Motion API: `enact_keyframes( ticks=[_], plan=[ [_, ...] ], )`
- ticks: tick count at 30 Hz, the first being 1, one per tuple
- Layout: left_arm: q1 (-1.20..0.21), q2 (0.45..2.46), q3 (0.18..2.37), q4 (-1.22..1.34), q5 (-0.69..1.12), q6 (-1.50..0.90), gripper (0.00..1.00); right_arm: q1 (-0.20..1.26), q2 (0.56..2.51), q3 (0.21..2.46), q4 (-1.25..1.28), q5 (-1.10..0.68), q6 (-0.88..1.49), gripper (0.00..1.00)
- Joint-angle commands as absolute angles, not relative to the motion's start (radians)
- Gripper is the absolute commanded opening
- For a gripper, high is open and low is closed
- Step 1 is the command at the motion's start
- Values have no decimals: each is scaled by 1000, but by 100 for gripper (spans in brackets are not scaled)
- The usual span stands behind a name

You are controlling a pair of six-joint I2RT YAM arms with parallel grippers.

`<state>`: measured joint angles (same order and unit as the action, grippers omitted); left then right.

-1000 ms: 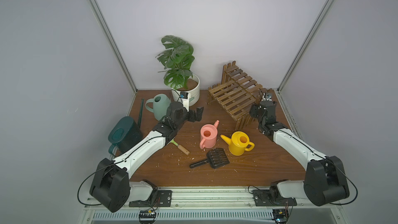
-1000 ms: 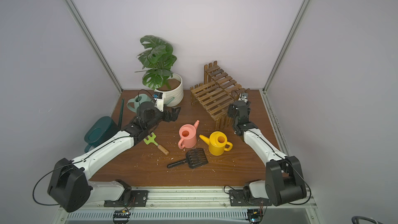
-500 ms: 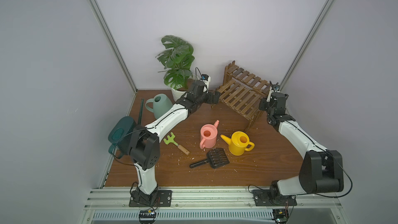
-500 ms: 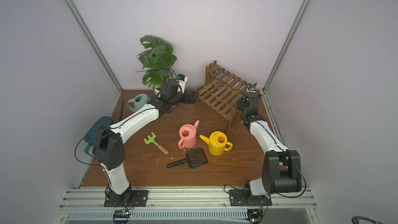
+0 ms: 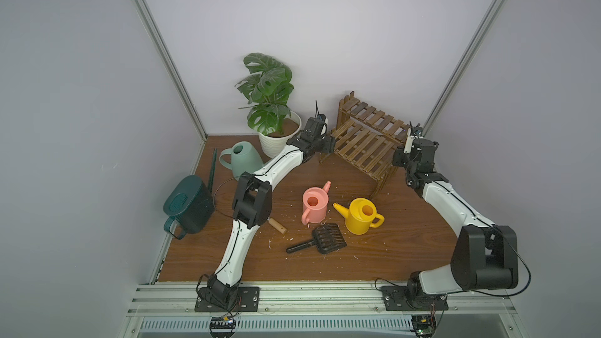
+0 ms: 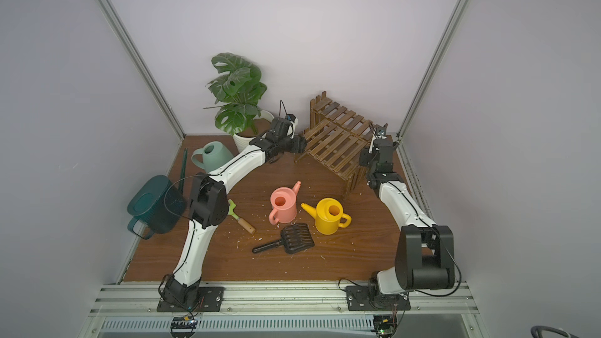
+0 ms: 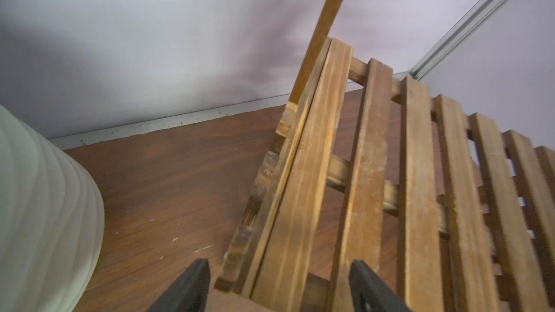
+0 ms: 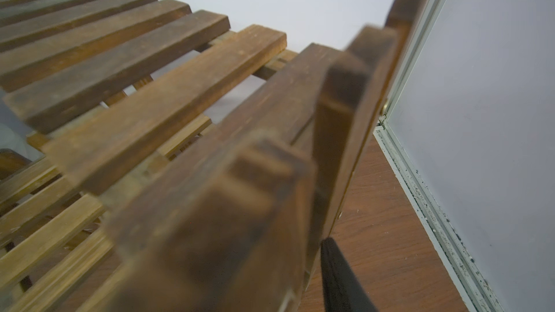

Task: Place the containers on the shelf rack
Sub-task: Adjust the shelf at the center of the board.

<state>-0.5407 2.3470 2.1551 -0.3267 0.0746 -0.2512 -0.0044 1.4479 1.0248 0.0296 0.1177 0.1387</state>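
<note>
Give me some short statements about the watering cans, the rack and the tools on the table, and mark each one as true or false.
1. No watering can is on the shelf rack. True.
2. The pink watering can lies on its side. False: it stands upright on the table, beside the yellow watering can.
3. The left gripper has its jaws on either side of the rack's end slat. True.
4. The teal watering can stands between the pink one and the yellow one. False: it stands apart from them, at the table edge on the left arm's side.
5. A black scoop lies on the table near the pink and yellow cans. True.
</note>
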Motion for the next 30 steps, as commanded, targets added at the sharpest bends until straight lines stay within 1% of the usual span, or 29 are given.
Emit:
enact_keyframes(
  ticks=[1,6,12,20,22,26,30],
  plan=[
    [-526,2368,2211,-347,68,-243,68,0,1471,1035,23,57,130,33],
    [-519,2382,2226,-344,96,-249,50,0,1481,1045,17,40,132,33],
    [-521,2375,2219,-342,133,-255,35,1,1500,1073,3,18,126,31],
    [-552,2308,2132,-332,124,-260,24,0,1524,1086,9,0,99,29],
    [-563,2276,2084,-310,106,-265,22,1,1532,1093,11,-4,90,29],
    [-565,2198,1957,-235,78,-299,14,0,1550,1115,25,-20,66,29],
    [-565,2139,1873,-184,76,-317,11,-4,1580,1149,33,-59,25,28]
  ],
)
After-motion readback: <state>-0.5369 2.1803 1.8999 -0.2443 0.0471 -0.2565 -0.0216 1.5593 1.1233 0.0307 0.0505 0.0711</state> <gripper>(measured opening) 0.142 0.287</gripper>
